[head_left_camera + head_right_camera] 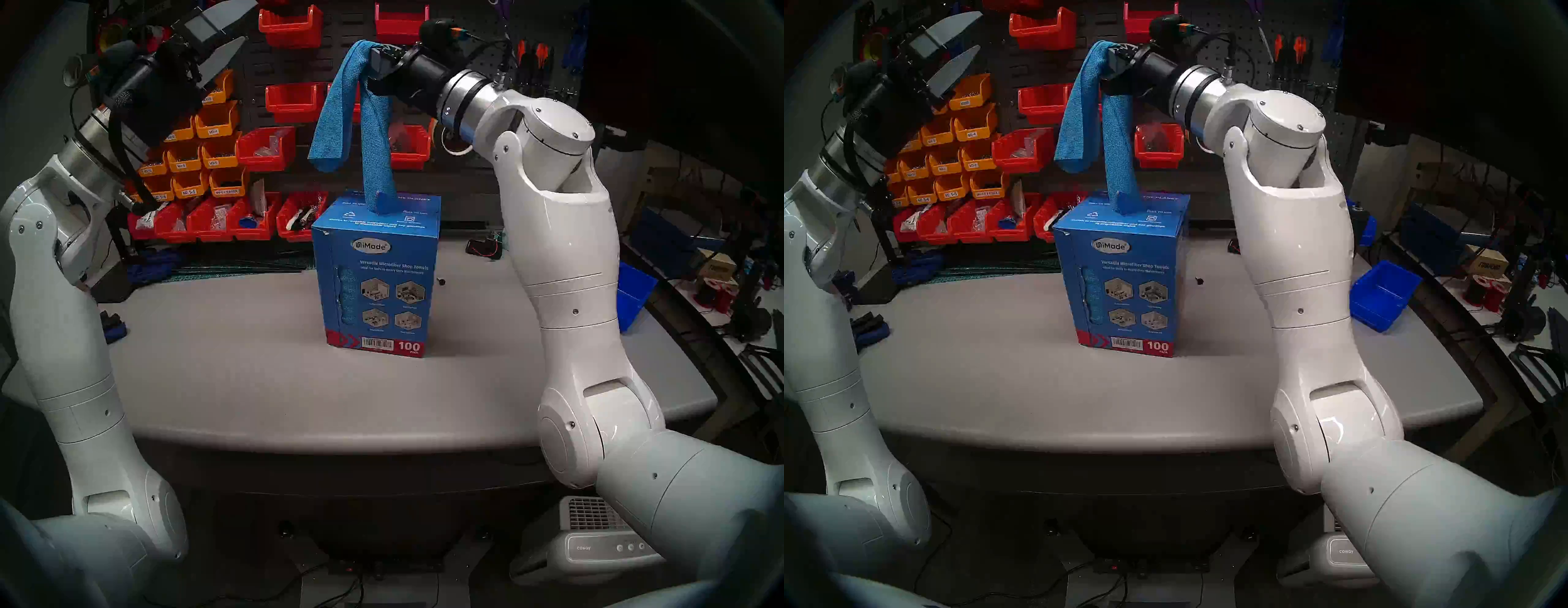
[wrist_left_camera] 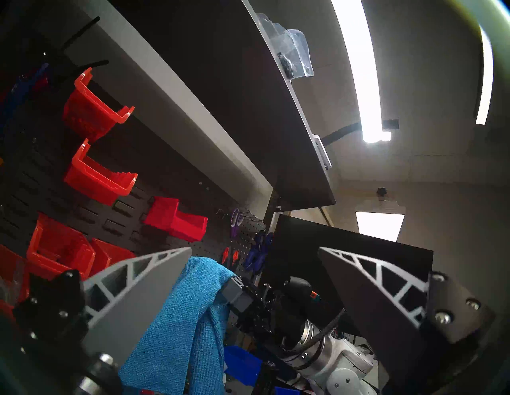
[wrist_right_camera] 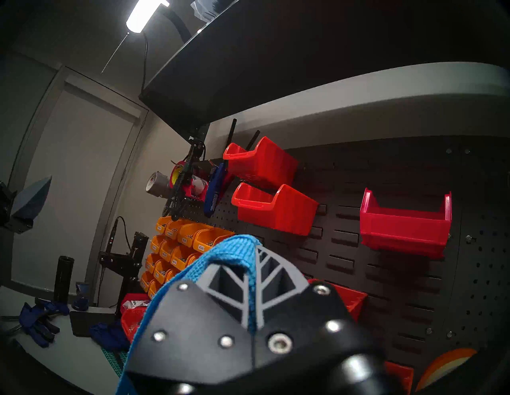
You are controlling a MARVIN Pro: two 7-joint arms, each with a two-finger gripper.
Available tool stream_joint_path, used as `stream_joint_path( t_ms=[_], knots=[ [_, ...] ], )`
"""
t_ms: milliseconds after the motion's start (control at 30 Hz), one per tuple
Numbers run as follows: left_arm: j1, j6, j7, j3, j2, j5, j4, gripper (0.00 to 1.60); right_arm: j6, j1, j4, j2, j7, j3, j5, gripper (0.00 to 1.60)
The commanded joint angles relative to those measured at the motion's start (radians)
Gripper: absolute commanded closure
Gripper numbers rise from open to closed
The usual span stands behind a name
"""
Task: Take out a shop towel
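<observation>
The shop towel (image 1: 335, 114) (image 1: 1076, 114) is a bright blue cloth draped over my right gripper (image 1: 373, 55) (image 1: 1113, 53), which is shut on it high above the box. One end hangs free on the left. The other strand runs down to the slot on top of the tall blue printed box (image 1: 375, 276) (image 1: 1123, 276), which stands upright mid-table. In the right wrist view the towel (image 3: 234, 245) is pinched between the closed fingers (image 3: 270, 273). My left gripper (image 1: 242, 25) (image 1: 979, 29) (image 2: 255, 248) is raised at the far left, open and empty, facing the towel (image 2: 176, 317).
Red bins (image 1: 292, 99) and orange bins (image 1: 216, 121) hang on the pegboard right behind the towel. A dark shelf (image 2: 248, 110) sits overhead. On the grey table (image 1: 233, 382) lie a blue bin (image 1: 1382, 295) at the right, a small black screw (image 1: 442, 281), and dark-blue tools (image 1: 112, 325) at the left edge.
</observation>
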Motion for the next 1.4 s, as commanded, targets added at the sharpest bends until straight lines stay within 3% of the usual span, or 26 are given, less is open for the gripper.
stream_joint_path(
  t_ms=[0,233,1367],
  knots=[
    [-0.01,0.045,-0.007,-0.029,0.005,-0.06,-0.047,0.0,-0.014,0.025,-0.024,-0.01,-0.01,0.014,0.004,1.6],
    [-0.003,0.106,-0.009,-0.034,0.008,-0.093,-0.067,0.0,-0.014,0.02,-0.026,-0.013,-0.014,0.017,0.004,1.6],
    [0.0,0.107,0.017,-0.024,0.022,-0.137,-0.076,0.0,-0.014,0.001,-0.041,-0.017,-0.013,0.022,0.018,1.6]
  ],
)
